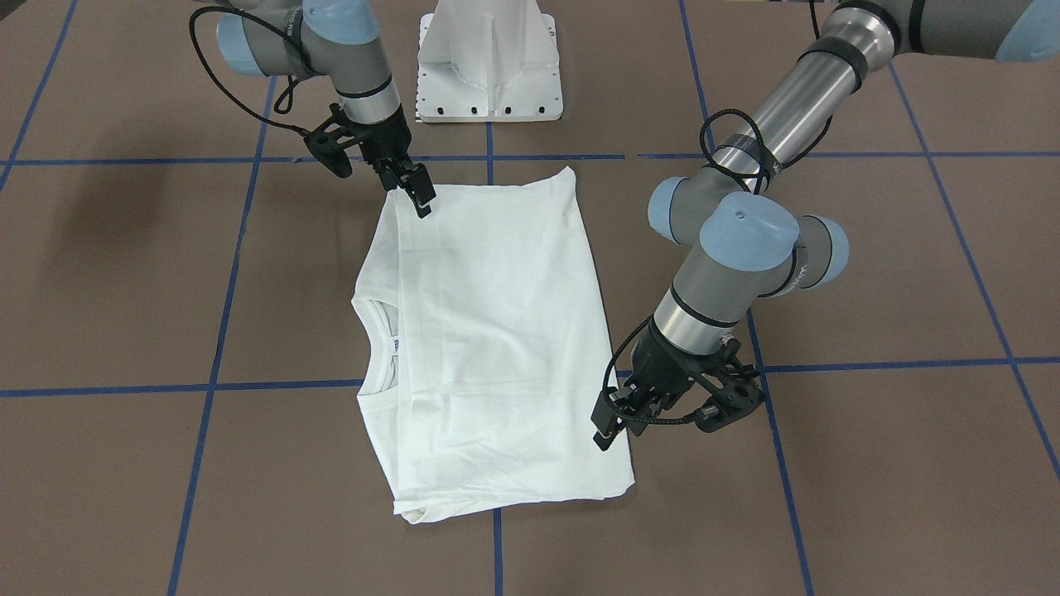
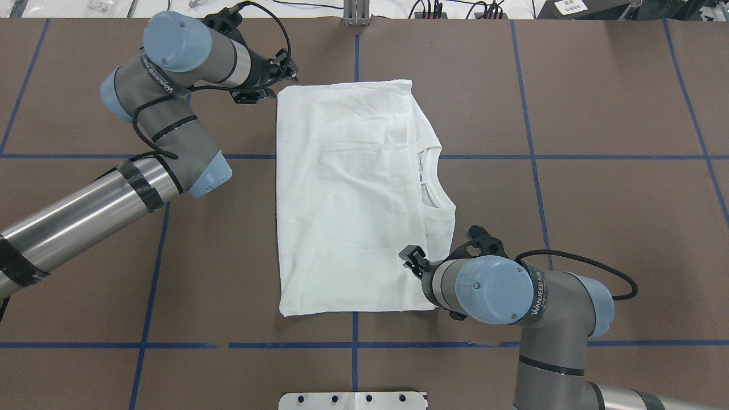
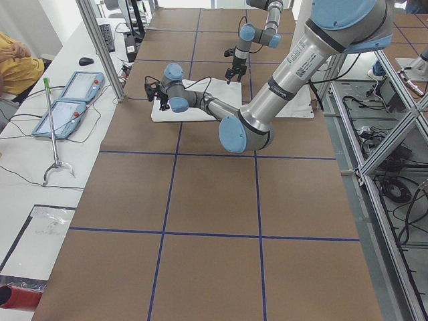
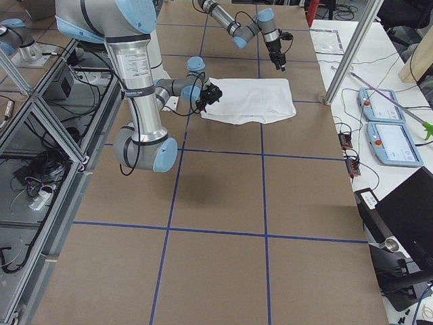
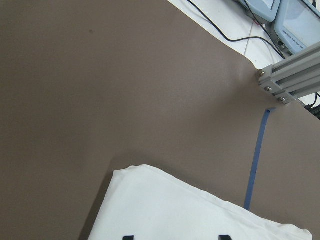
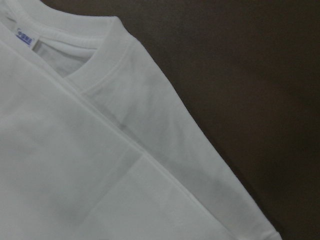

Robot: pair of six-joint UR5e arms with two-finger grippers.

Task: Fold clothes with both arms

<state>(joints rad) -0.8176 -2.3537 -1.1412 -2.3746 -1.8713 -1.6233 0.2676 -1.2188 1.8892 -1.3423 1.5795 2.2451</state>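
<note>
The white T-shirt (image 2: 347, 199) lies folded into a flat rectangle in the middle of the table, with no black text showing. It also shows in the front-facing view (image 1: 497, 331). Its ribbed collar (image 2: 433, 176) and neck label (image 6: 24, 37) are at the edge on the robot's right. My left gripper (image 2: 287, 68) hovers open at the shirt's far left corner (image 5: 125, 175), holding nothing; its fingertips (image 5: 224, 236) stand apart. My right gripper (image 2: 413, 259) is just above the near right part of the shirt, beside the collar. Its fingers look apart and hold nothing.
The brown table (image 2: 598, 171) carries a grid of blue tape lines (image 2: 535, 171). The white pedestal base (image 1: 489, 66) stands at the robot's edge. Two teach pendants (image 3: 73, 100) and a seated person (image 3: 17, 63) are beyond the far edge, by an aluminium post (image 5: 290, 80).
</note>
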